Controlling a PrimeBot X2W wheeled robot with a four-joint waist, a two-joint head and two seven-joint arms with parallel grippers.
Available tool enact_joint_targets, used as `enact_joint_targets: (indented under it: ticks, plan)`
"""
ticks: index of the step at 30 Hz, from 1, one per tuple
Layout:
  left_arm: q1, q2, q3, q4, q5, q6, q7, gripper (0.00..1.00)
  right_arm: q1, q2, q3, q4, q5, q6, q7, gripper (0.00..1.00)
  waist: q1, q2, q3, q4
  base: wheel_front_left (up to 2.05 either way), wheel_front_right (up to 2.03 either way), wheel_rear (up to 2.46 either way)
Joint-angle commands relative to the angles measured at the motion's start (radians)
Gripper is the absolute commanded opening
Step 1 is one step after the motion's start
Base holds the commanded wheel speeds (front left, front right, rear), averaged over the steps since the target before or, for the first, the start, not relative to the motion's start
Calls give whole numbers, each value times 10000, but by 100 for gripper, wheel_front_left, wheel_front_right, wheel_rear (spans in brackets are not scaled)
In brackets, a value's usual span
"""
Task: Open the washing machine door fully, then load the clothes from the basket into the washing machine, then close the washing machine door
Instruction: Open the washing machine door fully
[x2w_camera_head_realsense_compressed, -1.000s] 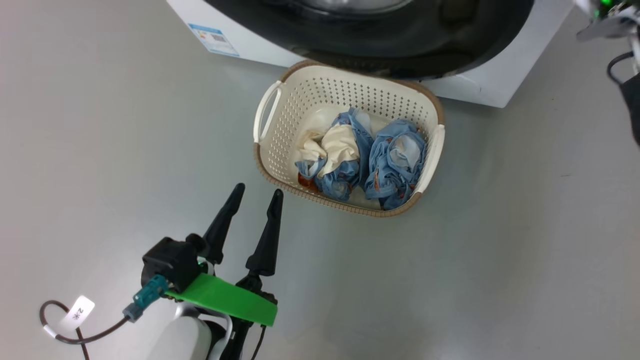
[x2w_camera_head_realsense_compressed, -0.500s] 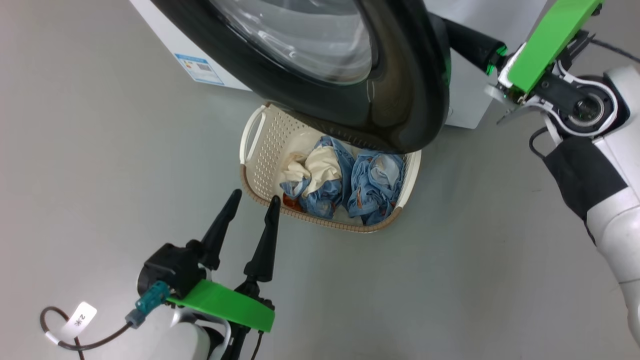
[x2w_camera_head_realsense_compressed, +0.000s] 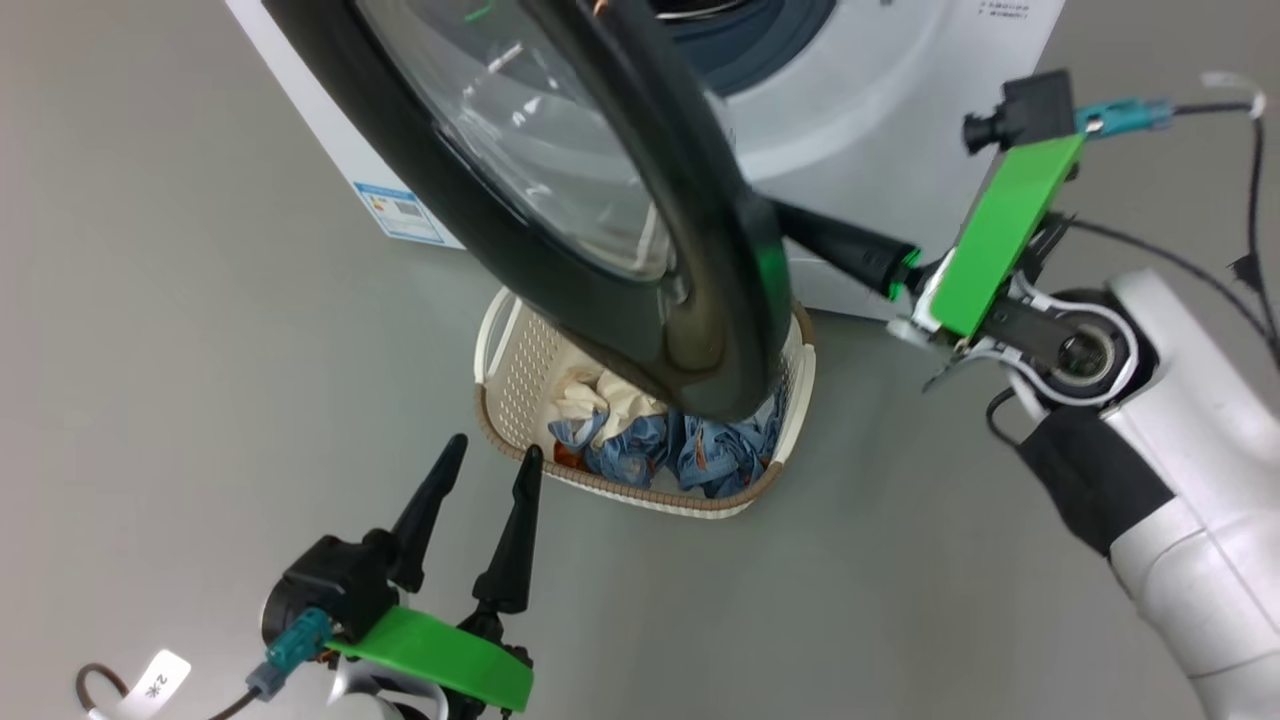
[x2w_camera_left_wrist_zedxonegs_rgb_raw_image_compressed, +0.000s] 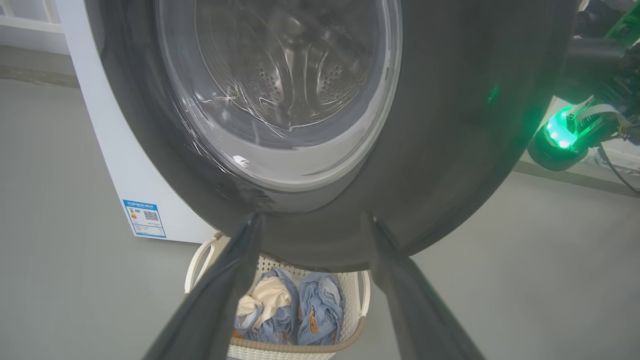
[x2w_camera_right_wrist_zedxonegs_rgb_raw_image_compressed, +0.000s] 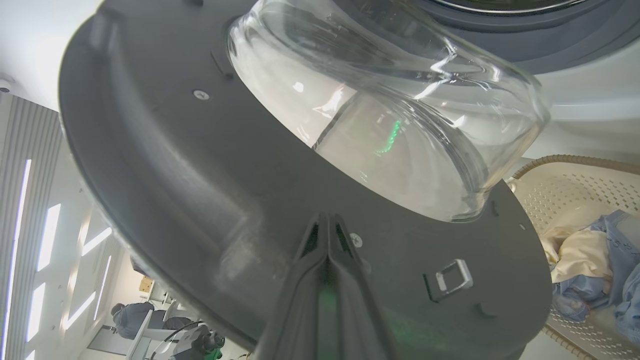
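The large round glossy black washing machine door (x2w_camera_head_realsense_compressed: 700, 320), with its bulging clear glass window (x2w_camera_head_realsense_compressed: 520, 150), stands partly open and hangs out over the small cream-white perforated plastic basket (x2w_camera_head_realsense_compressed: 515, 365) on the grey floor (x2w_camera_head_realsense_compressed: 200, 400). The basket sits just in front of the big white boxy washing machine (x2w_camera_head_realsense_compressed: 860, 140), near the lower corner that bears a small blue label (x2w_camera_head_realsense_compressed: 400, 212). Inside the basket lie the clothes (x2w_camera_head_realsense_compressed: 640, 452), crumpled light blue garments with orange-red print beside one cream-white piece, partly hidden under the door's lower rim in the head view.

The right gripper (x2w_camera_right_wrist_zedxonegs_rgb_raw_image_compressed: 328, 220) reaches behind the door's free edge, its jaws closed flat together and holding nothing. Its tips appear to touch the door's grey inner face below the glass bowl, beside a small metal latch loop (x2w_camera_right_wrist_zedxonegs_rgb_raw_image_compressed: 452, 280).

The left gripper (x2w_camera_head_realsense_compressed: 495, 446) hovers high above the floor at the basket's near corner, its jaws spread wide and empty. In the left wrist view its two dark fingers (x2w_camera_left_wrist_zedxonegs_rgb_raw_image_compressed: 220, 295) frame the basket and the bottom of the door.
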Motion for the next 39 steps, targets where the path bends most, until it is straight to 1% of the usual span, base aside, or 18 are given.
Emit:
enact_joint_targets:
  ticks: [1, 12, 20, 28, 33, 34, 35, 36, 37, 38, 39]
  plan:
    - [41, 203, 370, -204, 88, -16, -65, 100, 296, 282, 158, -396, 97, 33, 89, 0, -1, 0, -181, -1, 0, 0, 0]
    - [489, 324, 484, -218, 157, -16, -65, 100, 1350, 826, 595, -829, 127, 33, 55, 0, -1, 0, -810, 137, 0, 0, 0]
    - [685, 375, 595, -217, 223, -16, -65, 100, 1670, 1283, 813, -945, 145, 33, 100, 0, -1, 0, -1082, 201, 0, 0, 0]
    - [654, 392, 602, -204, 244, -16, -65, 100, 1677, 1506, 863, -855, 104, 33, 124, 0, -1, 0, -1128, 215, 0, 0, 0]
    - [657, 460, 697, -171, 229, -16, -65, 100, 1809, 1444, 700, -788, 1, 33, -168, 0, -1, 0, -1232, 96, 0, 0, 0]
    - [669, 478, 722, -167, 237, -16, -65, 100, 1861, 1421, 644, -783, -26, 33, -284, 5, -1, 0, -1258, 54, 0, 0, 0]
    - [685, 502, 746, -168, 248, -16, -65, 100, 1925, 1400, 600, -763, -53, 33, -395, 29, -1, 0, -1300, -8, 0, 0, 0]
    - [707, 529, 758, -168, 254, -16, -65, 100, 2001, 1372, 573, -752, -88, 33, -500, 48, -1, 0, -1343, -70, 0, 0, 0]
    - [731, 560, 780, -157, 260, -16, -65, 100, 2095, 1350, 546, -742, -101, 33, -595, 87, -1, 0, -1379, -138, 0, 0, 0]
    - [756, 587, 815, -144, 267, -16, -65, 100, 2193, 1327, 528, -727, -98, 33, -659, 100, -1, 0, -1412, -213, 0, 0, 0]
    - [778, 605, 851, -132, 270, -16, -65, 100, 2288, 1279, 527, -724, -127, 33, -718, 100, -1, 0, -1445, -282, 0, 0, 0]
